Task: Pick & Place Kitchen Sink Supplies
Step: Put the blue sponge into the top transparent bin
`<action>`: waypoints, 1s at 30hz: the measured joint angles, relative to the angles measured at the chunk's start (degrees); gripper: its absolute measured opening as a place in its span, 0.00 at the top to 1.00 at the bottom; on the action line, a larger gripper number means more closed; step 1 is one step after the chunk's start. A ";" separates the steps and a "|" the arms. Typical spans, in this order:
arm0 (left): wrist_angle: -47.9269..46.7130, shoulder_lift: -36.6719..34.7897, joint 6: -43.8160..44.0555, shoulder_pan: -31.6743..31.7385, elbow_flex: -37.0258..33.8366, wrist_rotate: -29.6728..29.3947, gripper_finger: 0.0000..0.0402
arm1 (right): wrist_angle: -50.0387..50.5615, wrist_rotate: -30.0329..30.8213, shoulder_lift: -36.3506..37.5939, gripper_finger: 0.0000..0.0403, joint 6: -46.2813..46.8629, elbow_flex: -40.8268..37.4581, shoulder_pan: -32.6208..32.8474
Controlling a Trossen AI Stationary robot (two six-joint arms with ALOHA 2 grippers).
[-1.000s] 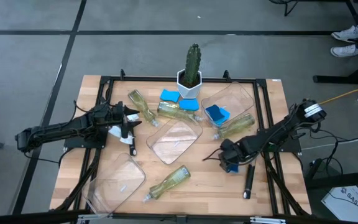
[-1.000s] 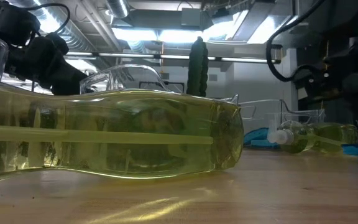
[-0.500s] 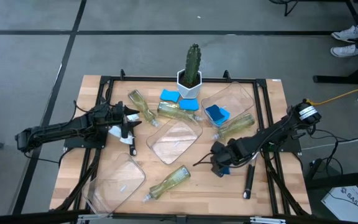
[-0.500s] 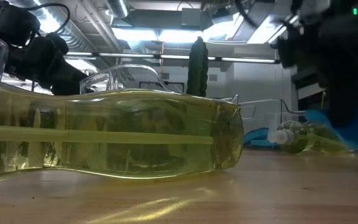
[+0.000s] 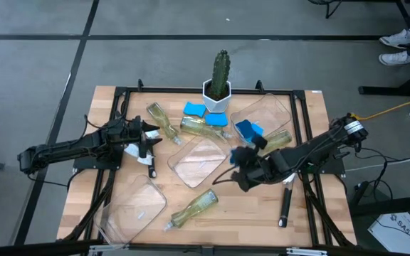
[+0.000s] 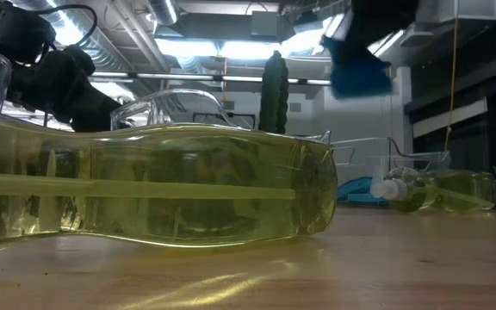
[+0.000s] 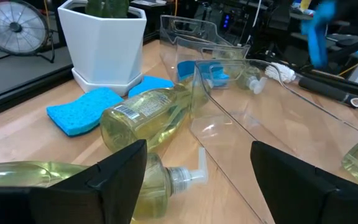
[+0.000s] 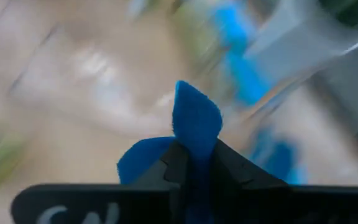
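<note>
Fingers of the right gripper pinch a blue sponge — the high view shows it.

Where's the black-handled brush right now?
In the high view, the brush lies on the table's right side, near the front edge, in front of and to the right of the right gripper.
</note>
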State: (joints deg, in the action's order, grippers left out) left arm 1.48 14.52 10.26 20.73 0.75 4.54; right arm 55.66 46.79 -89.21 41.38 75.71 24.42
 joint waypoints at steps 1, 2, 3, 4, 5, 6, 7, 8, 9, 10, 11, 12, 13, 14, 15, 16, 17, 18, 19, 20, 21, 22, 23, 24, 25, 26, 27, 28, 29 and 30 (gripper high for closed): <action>0.00 0.00 0.00 -0.02 0.00 0.00 0.30 | 0.04 4.51 0.00 0.90 -0.32 0.42 -0.06; 0.00 0.00 -0.02 0.00 0.00 0.00 0.30 | 0.13 8.75 0.00 0.90 -0.38 0.75 -0.30; 0.00 0.00 -0.02 0.00 0.00 0.00 0.30 | 0.08 12.24 0.00 0.90 -0.13 0.86 -0.53; 0.00 0.00 0.00 0.00 0.00 0.00 0.30 | 0.19 15.05 0.00 0.90 0.28 0.87 -0.96; 0.00 0.00 0.00 0.00 0.00 0.00 0.30 | 0.50 16.97 0.00 0.90 0.80 0.87 -1.53; 0.00 0.00 -0.02 -0.02 0.01 0.00 0.30 | 1.07 17.95 0.00 0.90 1.60 0.87 -2.28; 0.00 0.00 -0.02 0.00 0.00 0.00 0.30 | 2.02 18.07 0.00 0.90 2.47 0.87 -3.29; 0.00 0.00 0.00 0.00 0.00 0.00 0.30 | 3.29 17.90 0.00 0.90 3.71 0.87 -4.37; 0.00 0.00 0.00 0.00 0.00 0.00 0.30 | 5.00 17.48 0.00 0.90 5.39 0.87 -5.53; 0.00 0.00 -0.02 0.00 0.00 0.00 0.30 | 7.02 16.74 0.00 0.90 7.28 0.87 -6.76; 0.00 0.00 -0.01 0.00 0.01 0.00 0.30 | 9.11 15.89 0.00 0.91 9.08 0.87 -8.06; 0.00 0.00 0.00 -0.01 0.01 0.00 0.30 | 11.15 14.87 0.00 0.91 10.66 0.87 -9.39; 0.00 0.00 -0.01 -0.01 0.01 0.00 0.30 | 12.95 14.03 0.00 0.91 12.05 0.87 -10.72; 0.00 0.00 -0.02 0.00 0.01 0.00 0.30 | 14.49 13.29 0.00 0.91 12.91 0.87 -12.16; 0.00 -0.02 0.00 0.00 0.00 0.02 0.30 | 15.69 12.73 0.00 0.91 13.51 0.87 -13.37; 0.00 -0.01 0.00 -0.01 0.00 0.02 0.30 | 16.61 12.40 0.00 0.91 13.90 0.87 -14.60; 0.00 -0.01 -0.02 -0.01 0.01 0.00 0.30 | 17.07 12.20 0.00 0.90 13.95 0.87 -15.76; 0.00 0.00 -0.02 -0.02 0.00 0.02 0.30 | 17.15 12.15 0.00 0.90 13.92 0.87 -16.80; 0.00 0.00 0.00 -0.02 0.00 0.00 0.30 | 17.09 12.15 0.00 0.89 13.83 0.87 -17.68; -0.01 0.00 0.00 0.00 0.00 0.00 0.30 | 17.09 12.14 0.00 0.89 13.74 0.87 -18.48; 0.00 -0.02 -0.02 0.00 0.02 0.00 0.30 | 17.09 12.13 0.00 0.89 13.52 0.87 -19.22; 0.00 0.00 -0.02 0.00 0.02 0.02 0.30 | 17.11 12.13 0.00 0.89 13.12 0.87 -19.82; 0.00 -0.01 0.00 0.00 0.01 0.01 0.30 | 17.09 12.15 -0.02 0.89 12.57 0.82 -20.38; 0.00 0.00 0.00 0.00 0.01 0.00 0.30 | 17.01 12.46 -0.02 0.89 12.19 0.49 -20.81; 0.00 0.00 -0.02 -0.02 0.00 0.00 0.30 | 17.07 12.91 -0.02 0.89 12.09 -0.05 -21.25; 0.00 0.00 -0.02 -0.02 0.00 0.02 0.30 | 17.09 13.38 -0.02 0.89 12.01 -0.77 -21.71; 0.00 0.00 0.00 0.00 0.00 0.01 0.30 | 17.09 13.50 -0.04 0.89 12.03 -1.63 -22.21; 0.00 -0.01 0.00 0.00 0.00 0.01 0.30 | 17.11 13.47 -0.06 0.89 12.03 -2.51 -22.78; 0.00 0.00 -0.02 0.00 0.01 0.01 0.30 | 17.06 13.29 -0.07 0.89 12.05 -3.50 -23.31; 0.00 0.00 -0.02 0.00 0.02 0.02 0.30 | 16.96 13.13 -0.07 0.89 12.05 -4.58 -23.84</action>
State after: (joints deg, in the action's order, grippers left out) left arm 1.48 14.52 10.24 20.73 0.77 4.56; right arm 72.62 59.92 -89.27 53.43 71.13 0.59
